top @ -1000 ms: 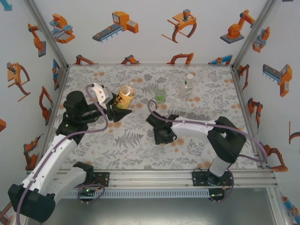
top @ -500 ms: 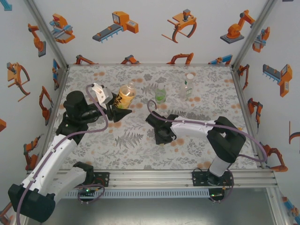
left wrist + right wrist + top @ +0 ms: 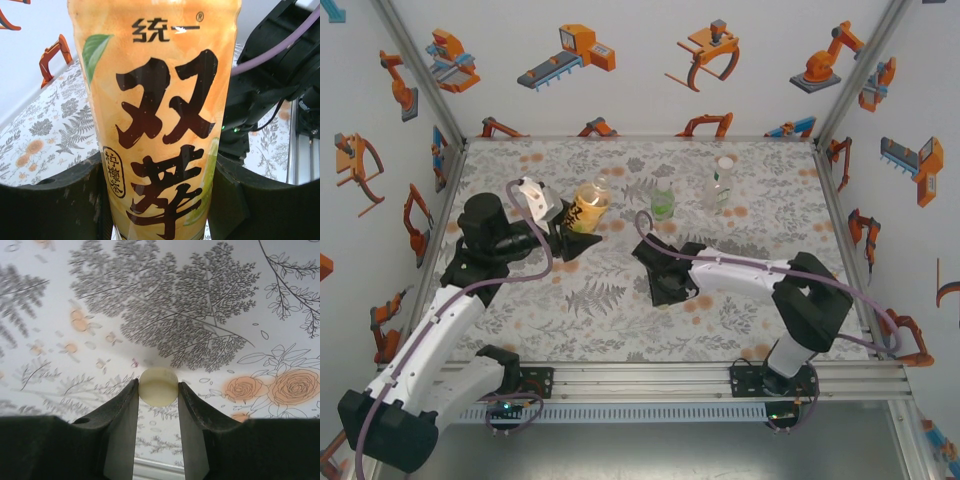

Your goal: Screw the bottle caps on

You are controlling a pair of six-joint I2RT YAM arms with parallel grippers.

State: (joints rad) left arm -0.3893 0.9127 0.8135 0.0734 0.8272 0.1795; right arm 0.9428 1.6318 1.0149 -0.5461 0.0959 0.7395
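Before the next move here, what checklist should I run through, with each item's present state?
1. The left gripper shut on the yellow bottle: ok.
2. The right gripper shut on the cap: ok.
3. The cap lifted off the mat: cannot tell.
4. The yellow bottle's neck bare: cannot tell.
5. The green bottle and clear bottle upright, apart from both grippers: ok.

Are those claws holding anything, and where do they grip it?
Left claw clamps the amber bottle by its labelled body; right claw pinches a yellowish cap by its sides.
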